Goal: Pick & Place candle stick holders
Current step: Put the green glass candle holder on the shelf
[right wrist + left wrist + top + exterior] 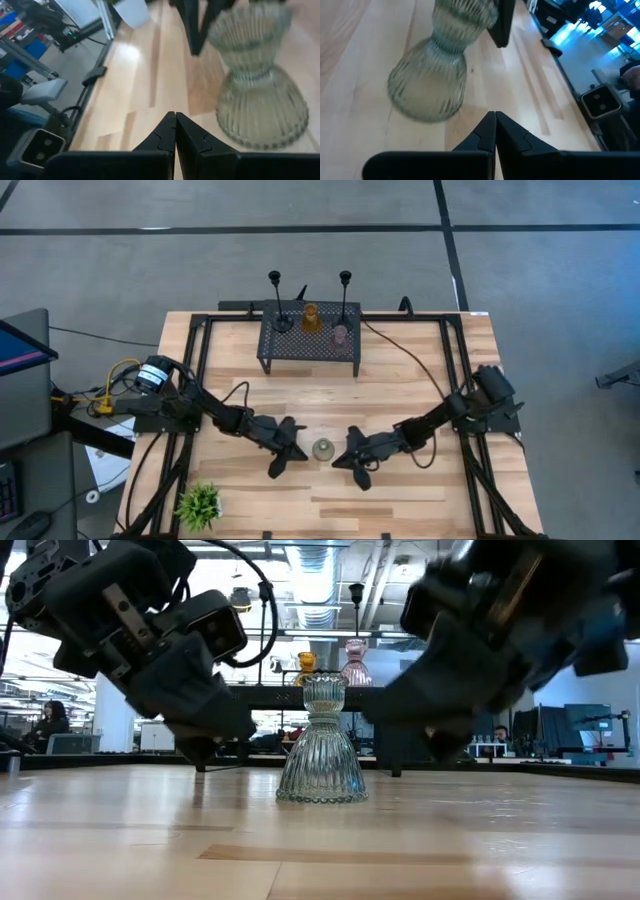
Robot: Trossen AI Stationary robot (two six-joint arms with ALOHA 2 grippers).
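Grey-green holder [321,740]: ribbed clear glass, flared bell base, narrow waist, small cup on top. It stands upright on the wooden table [400,500], between the left gripper [287,448] and the right gripper [350,459], touching neither. Both grippers have their fingers pressed together. Four other holders sit on the mesh stand [310,345]

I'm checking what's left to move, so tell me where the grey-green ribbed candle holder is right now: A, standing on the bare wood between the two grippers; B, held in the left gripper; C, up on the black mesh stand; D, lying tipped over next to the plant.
A: the grey-green candle holder stands upright on the table, between the left gripper and the right gripper, both shut and gripping nothing.
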